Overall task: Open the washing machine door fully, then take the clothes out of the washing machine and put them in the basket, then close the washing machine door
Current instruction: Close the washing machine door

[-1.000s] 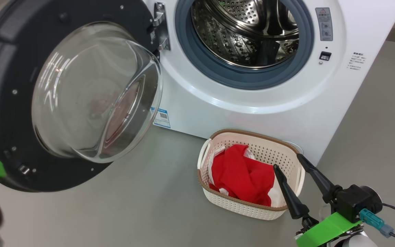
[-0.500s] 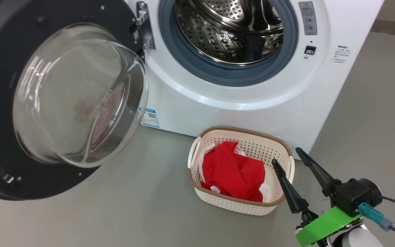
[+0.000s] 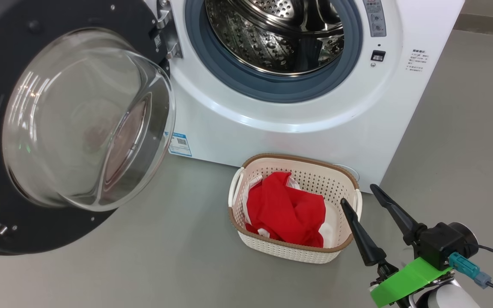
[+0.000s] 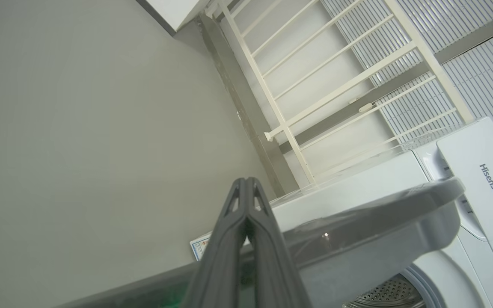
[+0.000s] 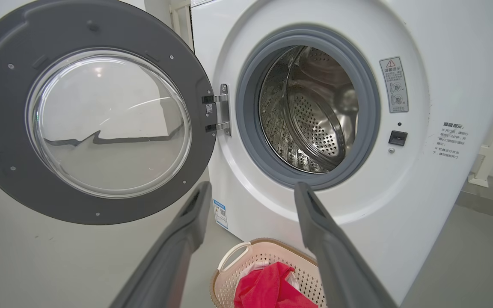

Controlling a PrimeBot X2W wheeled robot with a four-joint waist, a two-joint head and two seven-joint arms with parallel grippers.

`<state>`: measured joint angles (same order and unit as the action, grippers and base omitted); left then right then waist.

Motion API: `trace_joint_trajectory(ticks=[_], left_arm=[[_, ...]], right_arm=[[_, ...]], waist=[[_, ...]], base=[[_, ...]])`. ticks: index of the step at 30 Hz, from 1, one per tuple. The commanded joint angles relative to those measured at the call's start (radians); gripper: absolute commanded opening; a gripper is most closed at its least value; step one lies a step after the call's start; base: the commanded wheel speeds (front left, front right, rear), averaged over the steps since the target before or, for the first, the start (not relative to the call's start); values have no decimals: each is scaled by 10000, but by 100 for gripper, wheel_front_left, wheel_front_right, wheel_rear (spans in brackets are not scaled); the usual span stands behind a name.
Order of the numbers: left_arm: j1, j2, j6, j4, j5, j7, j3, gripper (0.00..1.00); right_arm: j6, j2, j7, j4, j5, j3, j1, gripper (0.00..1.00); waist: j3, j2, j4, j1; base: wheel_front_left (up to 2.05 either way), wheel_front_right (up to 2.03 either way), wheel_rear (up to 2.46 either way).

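Floor (image 3: 178,265): grey, carries basket and washer.
Right gripper (image 3: 357,193): nearest; fingers spread wide, holds nothing, hovers just right of basket.
Basket (image 3: 291,159): stands on floor just before washer.
Clothes (image 3: 285,209): red heap, lies inside basket; unloading looks done.
Door (image 3: 84,119): stands wide open on left hinge, well clear of opening; opening step looks done.
Left gripper (image 4: 245,182): fingers pressed together, nothing seen between them; sits by door's grey edge, contact hard to tell.
Washer (image 3: 298,141): farthest; drum (image 3: 272,38) bare steel where seen, no red inside.
Remaining: by the look of it, only pushing door shut, probably work for left gripper beside it.
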<state>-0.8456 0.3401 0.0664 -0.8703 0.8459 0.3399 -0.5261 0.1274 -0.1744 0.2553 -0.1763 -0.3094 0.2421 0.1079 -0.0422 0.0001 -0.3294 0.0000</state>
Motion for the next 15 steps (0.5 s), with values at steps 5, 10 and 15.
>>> trace_joint_trajectory(ticks=[5, 10, 15], left_arm=[[-182, 445, -211, 322, 406, 778, -191, 0], [39, 223, -268, 652, 869, 1327, -411, 0], [435, -76, -448, 1232, 1332, 1933, -577, 0]], right_arm=[[33, 4, 65, 242, -146, 177, 263, 100], [33, 48, 65, 256, -141, 162, 254, 100], [33, 80, 65, 255, -146, 110, 203, 100]], waist=[[-27, -1, -49, 0], [-54, -1, -96, 0], [-24, -1, -174, 0]], base=[[0, 0, 0], [0, 0, 0], [0, 0, 0]])
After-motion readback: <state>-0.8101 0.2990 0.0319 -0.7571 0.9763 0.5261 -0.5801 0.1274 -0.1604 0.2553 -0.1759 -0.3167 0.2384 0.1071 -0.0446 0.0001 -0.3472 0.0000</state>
